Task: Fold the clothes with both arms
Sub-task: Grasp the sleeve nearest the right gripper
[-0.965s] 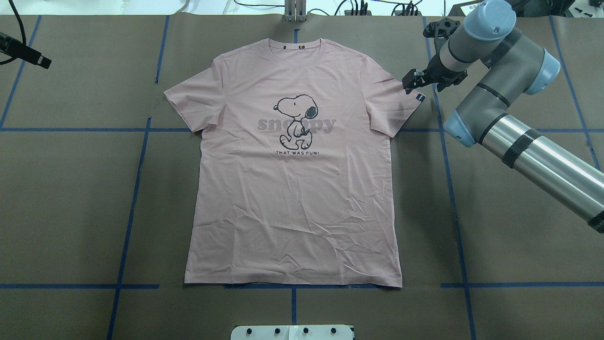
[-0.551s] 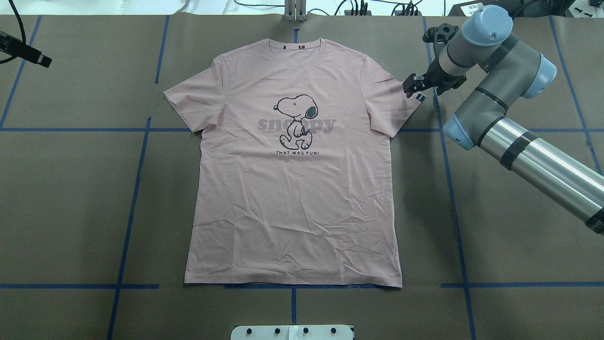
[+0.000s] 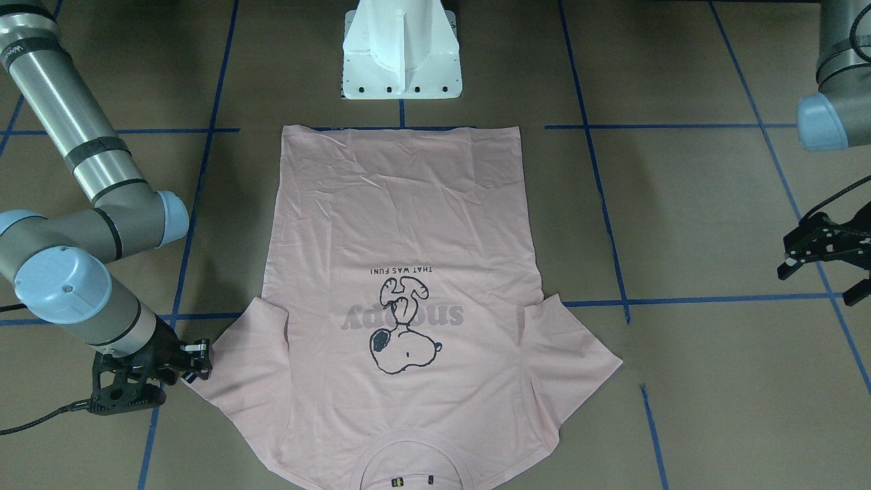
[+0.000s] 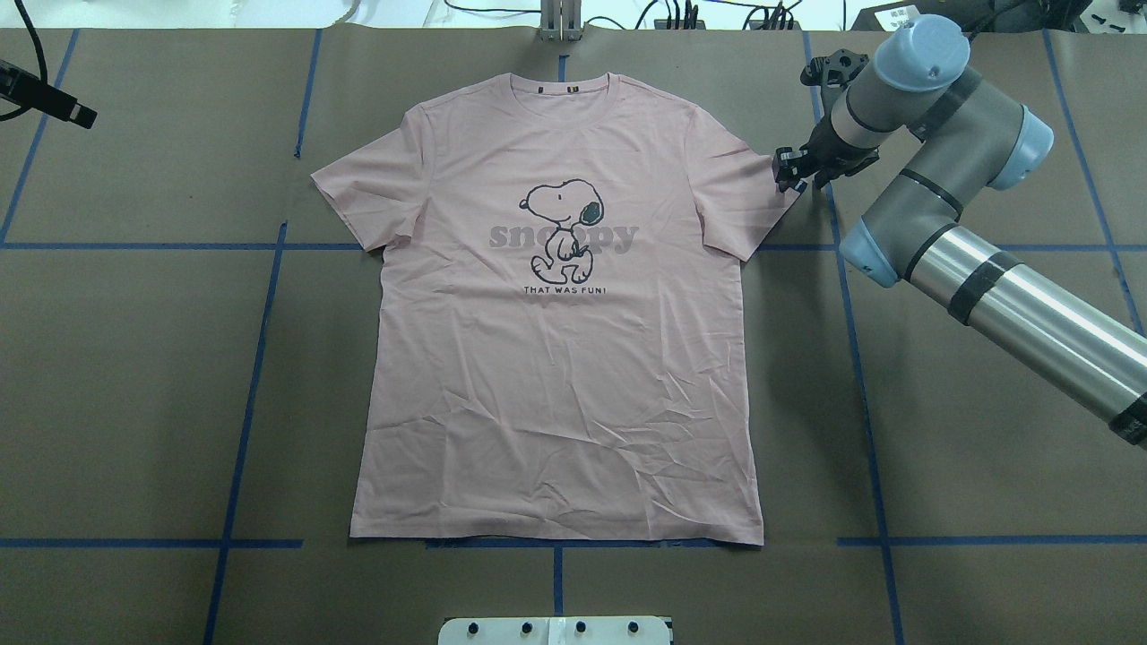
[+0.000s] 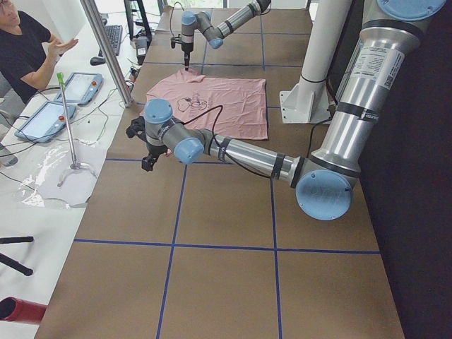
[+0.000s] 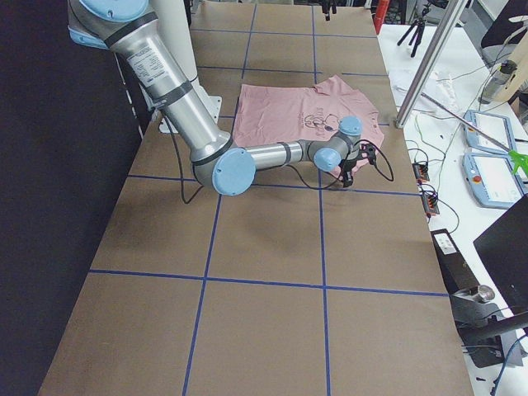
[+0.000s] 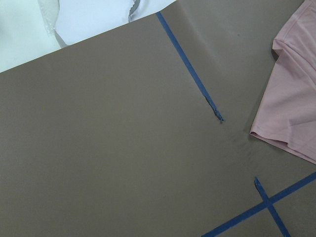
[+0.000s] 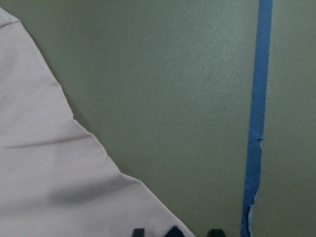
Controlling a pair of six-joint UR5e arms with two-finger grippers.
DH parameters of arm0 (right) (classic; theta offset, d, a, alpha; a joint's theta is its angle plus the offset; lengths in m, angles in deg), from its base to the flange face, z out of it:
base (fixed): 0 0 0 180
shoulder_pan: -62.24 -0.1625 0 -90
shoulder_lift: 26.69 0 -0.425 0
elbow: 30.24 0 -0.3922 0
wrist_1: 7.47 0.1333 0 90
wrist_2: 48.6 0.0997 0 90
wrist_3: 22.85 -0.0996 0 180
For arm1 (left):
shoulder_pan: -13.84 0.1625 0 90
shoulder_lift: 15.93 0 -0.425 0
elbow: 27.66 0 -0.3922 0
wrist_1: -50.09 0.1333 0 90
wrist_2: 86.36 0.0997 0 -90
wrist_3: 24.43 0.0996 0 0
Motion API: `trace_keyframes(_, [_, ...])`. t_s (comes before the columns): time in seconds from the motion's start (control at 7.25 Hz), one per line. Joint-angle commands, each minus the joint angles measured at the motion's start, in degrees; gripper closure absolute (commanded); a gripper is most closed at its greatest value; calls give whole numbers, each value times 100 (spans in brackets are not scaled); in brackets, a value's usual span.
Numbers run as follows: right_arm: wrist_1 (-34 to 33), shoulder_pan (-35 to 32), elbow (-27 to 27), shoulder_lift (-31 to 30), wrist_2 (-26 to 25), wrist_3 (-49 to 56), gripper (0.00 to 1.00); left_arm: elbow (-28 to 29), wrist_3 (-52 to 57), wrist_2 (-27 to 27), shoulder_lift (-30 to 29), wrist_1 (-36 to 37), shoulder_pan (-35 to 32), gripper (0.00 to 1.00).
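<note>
We see an operator (image 5: 25, 49) in black beside a teach pendant (image 5: 44, 119); blue tape (image 4: 134, 245) grids the brown table (image 4: 125, 403) around a white pedestal (image 3: 401, 54).

The pink T-shirt (image 4: 556, 376) reads "snoopy" in grey, with "THAT WAS FUN!" in black beneath

T-shirt (image 3: 401, 224) collar cropped below; left gripper (image 3: 820, 275) partly out of frame

Right arm (image 4: 1048, 318) and left arm (image 5: 247, 152): grey and polished-silver tubes, light-blue joint caps, black bands, black cables, perhaps printed white labels.
</note>
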Motion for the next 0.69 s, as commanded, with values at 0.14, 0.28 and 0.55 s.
trace_keyframes(0.14, [-7, 3, 8, 41, 23, 151, 100, -3, -9, 0, 6, 0, -9, 0])
trace_keyframes(0.28, [-7, -6, 25, 102, 23, 143, 100, -3, -9, 0, 6, 0, -9, 0])
trace_keyframes(0.55, [-24, -6, 426, 208, 14, 29, 100, -3, -9, 0, 15, 0, -18, 0])
